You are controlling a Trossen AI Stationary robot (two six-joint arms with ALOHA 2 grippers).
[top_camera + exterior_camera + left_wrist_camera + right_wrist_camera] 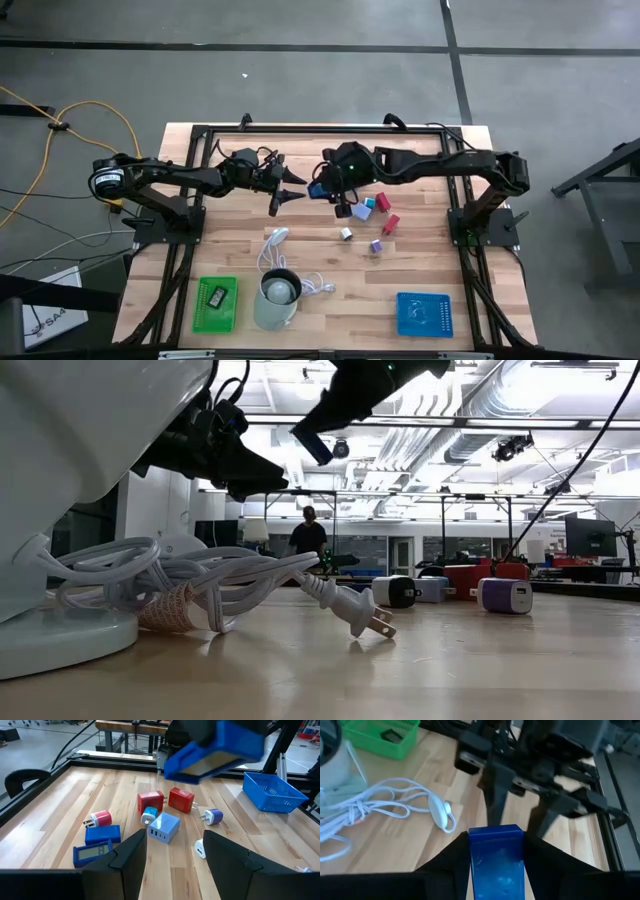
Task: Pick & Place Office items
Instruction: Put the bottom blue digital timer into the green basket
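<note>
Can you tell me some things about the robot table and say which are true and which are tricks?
1. The right gripper holds a blue block. True.
2. The left gripper has its fingers shut on a red piece. False: its fingers are open and hold nothing.
3. The green tray has something dark in it. True.
4. The blue tray stands beside the green one. False: the cup stands between them.
5. The white cable lies on the table. True.

A blue flat block (496,857) hangs clamped in the right gripper (496,870) at the high view's centre. Below and right of it, red (181,799), pale blue (164,826), purple-white (213,816) and white (200,849) pieces lie clustered; perhaps chargers.
</note>
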